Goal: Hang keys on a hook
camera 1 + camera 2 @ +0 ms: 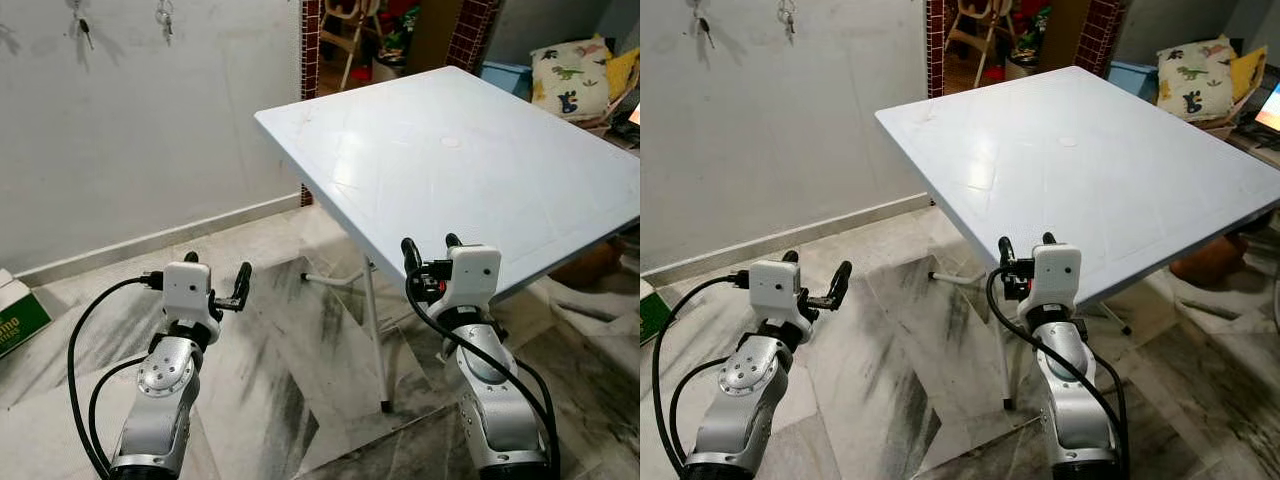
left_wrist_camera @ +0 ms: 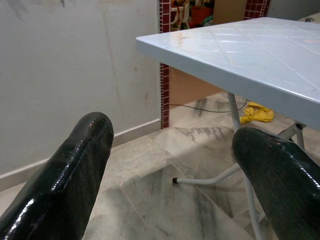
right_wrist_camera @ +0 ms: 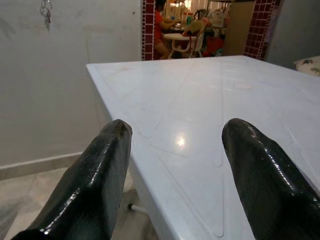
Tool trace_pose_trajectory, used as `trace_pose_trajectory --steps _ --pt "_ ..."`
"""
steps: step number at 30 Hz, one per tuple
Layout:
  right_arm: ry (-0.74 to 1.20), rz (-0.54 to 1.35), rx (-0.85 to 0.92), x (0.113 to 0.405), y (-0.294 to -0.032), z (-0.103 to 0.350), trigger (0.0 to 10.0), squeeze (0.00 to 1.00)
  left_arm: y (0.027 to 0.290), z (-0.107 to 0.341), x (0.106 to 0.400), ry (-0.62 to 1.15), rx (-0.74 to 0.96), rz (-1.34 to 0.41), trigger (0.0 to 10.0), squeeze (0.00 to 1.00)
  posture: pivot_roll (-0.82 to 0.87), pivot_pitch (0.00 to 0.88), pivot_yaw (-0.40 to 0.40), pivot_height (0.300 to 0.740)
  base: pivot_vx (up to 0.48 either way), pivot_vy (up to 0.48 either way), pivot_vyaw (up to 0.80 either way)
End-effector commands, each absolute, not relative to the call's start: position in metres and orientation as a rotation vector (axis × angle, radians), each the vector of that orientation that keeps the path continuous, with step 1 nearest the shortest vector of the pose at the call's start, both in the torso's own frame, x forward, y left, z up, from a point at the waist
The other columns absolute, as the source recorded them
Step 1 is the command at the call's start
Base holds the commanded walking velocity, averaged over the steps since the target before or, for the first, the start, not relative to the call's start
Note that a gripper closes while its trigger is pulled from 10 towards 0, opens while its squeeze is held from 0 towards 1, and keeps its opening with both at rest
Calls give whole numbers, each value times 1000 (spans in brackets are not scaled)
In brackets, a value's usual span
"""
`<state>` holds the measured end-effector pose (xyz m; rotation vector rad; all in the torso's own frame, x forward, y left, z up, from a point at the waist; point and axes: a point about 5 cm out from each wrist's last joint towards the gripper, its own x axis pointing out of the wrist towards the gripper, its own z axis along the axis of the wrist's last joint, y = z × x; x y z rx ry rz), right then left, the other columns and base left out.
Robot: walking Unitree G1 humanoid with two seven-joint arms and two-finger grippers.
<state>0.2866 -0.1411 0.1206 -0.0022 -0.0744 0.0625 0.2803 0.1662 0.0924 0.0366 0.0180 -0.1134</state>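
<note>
Two bunches of keys hang high on the grey wall: one (image 1: 83,28) at the far left and one (image 1: 164,16) a little to its right; the second bunch of keys (image 3: 46,10) is also in the right wrist view. Their hooks are too small to make out. My left gripper (image 1: 214,279) is open, over the marble floor at about table height, well below and away from the wall keys. At the near edge of the white table (image 1: 470,150) my right gripper (image 1: 430,250) is open. Neither holds anything.
The white folding table's metal legs (image 1: 372,320) stand between my arms. A green and white box (image 1: 18,315) lies on the floor at the left. Cushions (image 1: 570,75) and clutter sit behind the table. A person sits beyond the doorway (image 3: 162,30). A yellow cloth (image 2: 257,112) lies under the table.
</note>
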Motion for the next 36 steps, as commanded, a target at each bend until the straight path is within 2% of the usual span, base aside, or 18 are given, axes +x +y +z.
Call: trace_pose_trajectory --steps 1,5,9,15,36 --pt "-80 61 6 285 -142 124 10000 0 165 96 279 5 52 -136 10000 0 -14 0 1 740 0 0 -800" --pt "-87 62 13 283 -142 124 10000 0 165 96 277 5 60 -142 10000 0 -15 0 4 740 0 0 -800" --pt "-82 62 13 280 -141 124 10000 0 165 97 274 5 88 -153 10000 0 -12 0 6 740 0 0 -145" --pt "-62 65 17 277 -139 122 10000 0 160 103 270 -25 175 -187 10000 0 -13 0 10 740 0 0 -764" --pt "-33 61 38 271 -136 119 10000 0 161 98 267 20 173 -213 10000 0 -8 0 26 740 0 0 -800"
